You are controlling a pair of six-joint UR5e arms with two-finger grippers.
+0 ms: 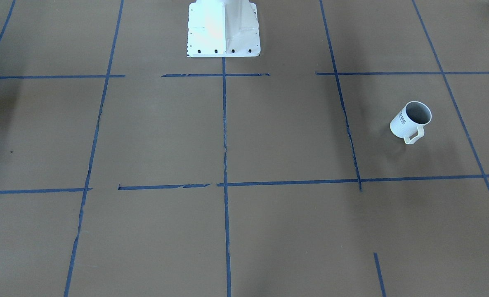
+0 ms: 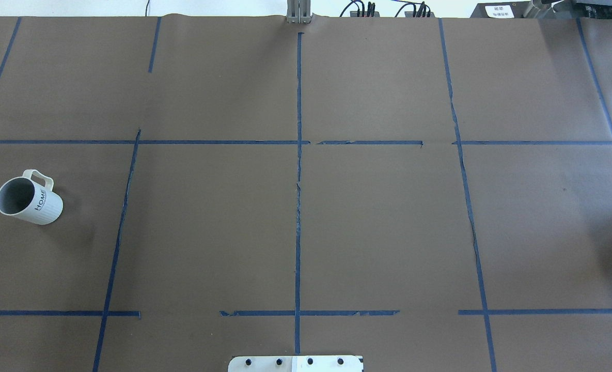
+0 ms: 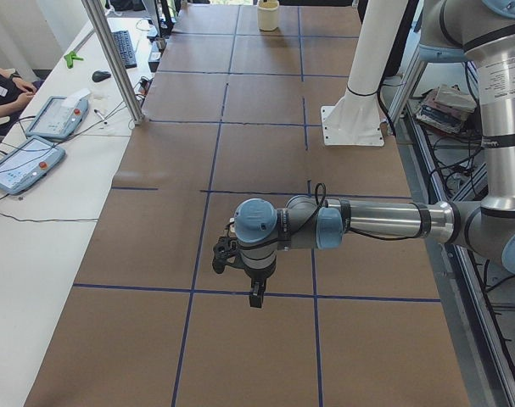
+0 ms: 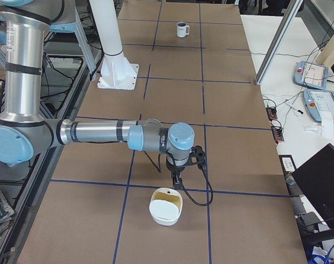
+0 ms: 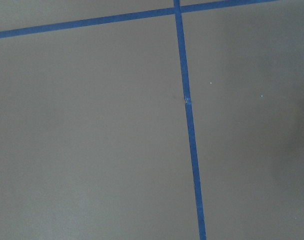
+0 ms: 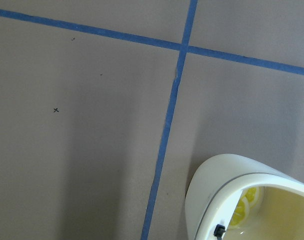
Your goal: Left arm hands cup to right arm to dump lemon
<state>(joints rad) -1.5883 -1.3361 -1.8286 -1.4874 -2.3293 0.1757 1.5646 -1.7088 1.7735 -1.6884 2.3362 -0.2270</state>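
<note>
The white ribbed cup (image 1: 409, 122) with "HOME" lettering stands alone on the brown table, handle toward the operators' side. It shows at the far left in the overhead view (image 2: 29, 198) and far away in the exterior right view (image 4: 181, 29). Its grey inside shows no lemon. My left gripper (image 3: 254, 297) points down over the table's near end in the exterior left view; I cannot tell whether it is open. My right gripper (image 4: 178, 181) hangs just beyond a white bowl (image 4: 165, 207); I cannot tell its state. A yellow lemon piece (image 6: 240, 212) lies in that bowl.
The white robot base (image 1: 223, 29) stands at the table's middle edge. Blue tape lines (image 2: 298, 206) grid the brown table. The white bowl also shows at the far end in the exterior left view (image 3: 268, 15). Tablets and a keyboard lie on a side table (image 3: 36, 144).
</note>
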